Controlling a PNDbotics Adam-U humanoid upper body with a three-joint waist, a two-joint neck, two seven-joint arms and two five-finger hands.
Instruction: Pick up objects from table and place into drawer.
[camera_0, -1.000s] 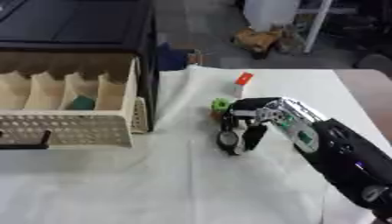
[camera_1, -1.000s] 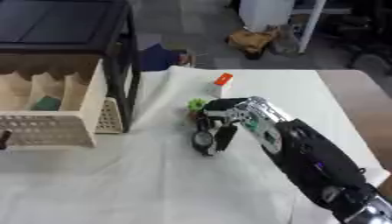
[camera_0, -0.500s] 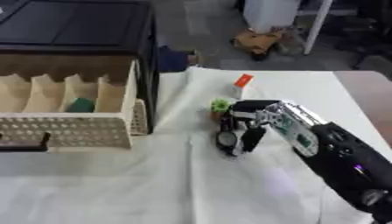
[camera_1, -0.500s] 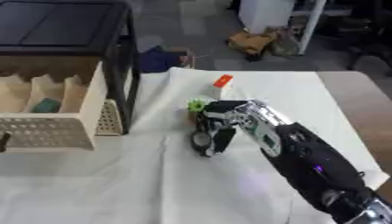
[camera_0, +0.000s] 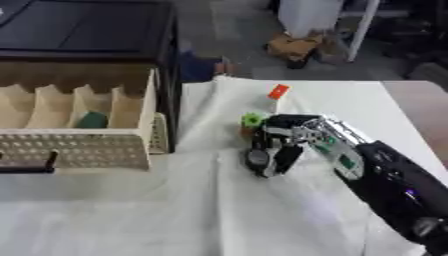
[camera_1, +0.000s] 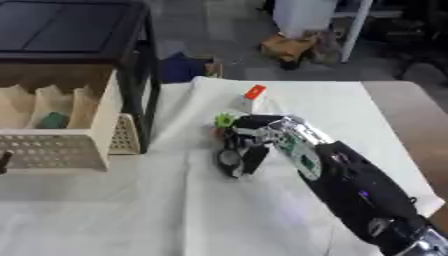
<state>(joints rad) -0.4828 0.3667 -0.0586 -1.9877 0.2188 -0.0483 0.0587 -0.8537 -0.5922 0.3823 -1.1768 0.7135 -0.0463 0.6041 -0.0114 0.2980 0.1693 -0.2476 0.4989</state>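
Note:
My right hand reaches in from the lower right over the white cloth, its fingers curled down around a small dark round object on the table. Just behind the hand stands a small green and orange thing. Farther back lies a white piece with an orange-red top. At the left the beige drawer stands pulled out, with dividers and a green object in one compartment. My left hand is out of sight.
A black cabinet sits over the drawer. The white cloth covers the table to the front. Beyond the table's far edge are a cardboard box and a white stand on the floor.
The camera has not shifted. My right hand has stayed over the dark round object with its fingers curled.

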